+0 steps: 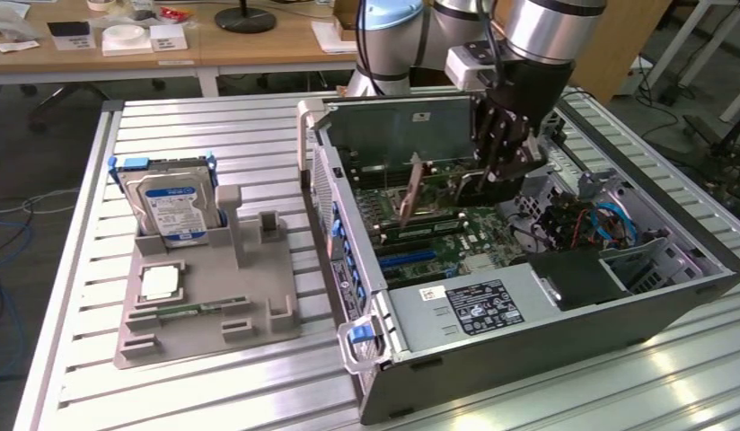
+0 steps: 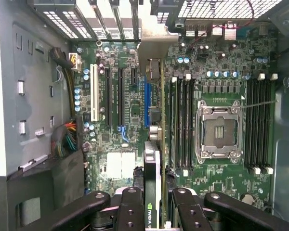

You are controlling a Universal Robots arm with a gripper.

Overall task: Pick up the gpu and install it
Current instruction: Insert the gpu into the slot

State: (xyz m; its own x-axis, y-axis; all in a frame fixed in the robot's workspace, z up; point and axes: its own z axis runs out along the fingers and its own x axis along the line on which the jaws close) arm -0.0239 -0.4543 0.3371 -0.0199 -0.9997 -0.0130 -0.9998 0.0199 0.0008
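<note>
In the exterior view, the black multi-fingered gripper [image 1: 508, 175] on the silver robot arm reaches down into the open dark grey computer case [image 1: 562, 323], which lies on its side on the ribbed aluminium table [image 1: 226, 377]. The gripper hangs above the green motherboard [image 1: 430, 238]. From here its fingers hide what is between them. On the exterior view's left, well apart from the case, a grey plastic holder tray [image 1: 208, 337] carries an upright silver hard drive with a blue-white label [image 1: 172, 211]. A narrow green memory stick [image 1: 184, 312] lies flat in the tray.

In the wrist view, the gripper [image 2: 156, 211] has its jaws drawn partway in, clamped on both faces of the gpu [image 2: 154, 163]. This is a thin flat card seen edge-on, with a green circuit board, a black cooler and a pale metal end bracket. The card stands upright over the motherboard [image 2: 125, 120], just beside the long blue expansion slot [image 2: 146, 103]. It sits between that slot and the black memory slots [image 2: 183, 120] next to the metal-framed processor socket [image 2: 219, 132]. I cannot tell whether its lower edge is seated in a slot
</note>
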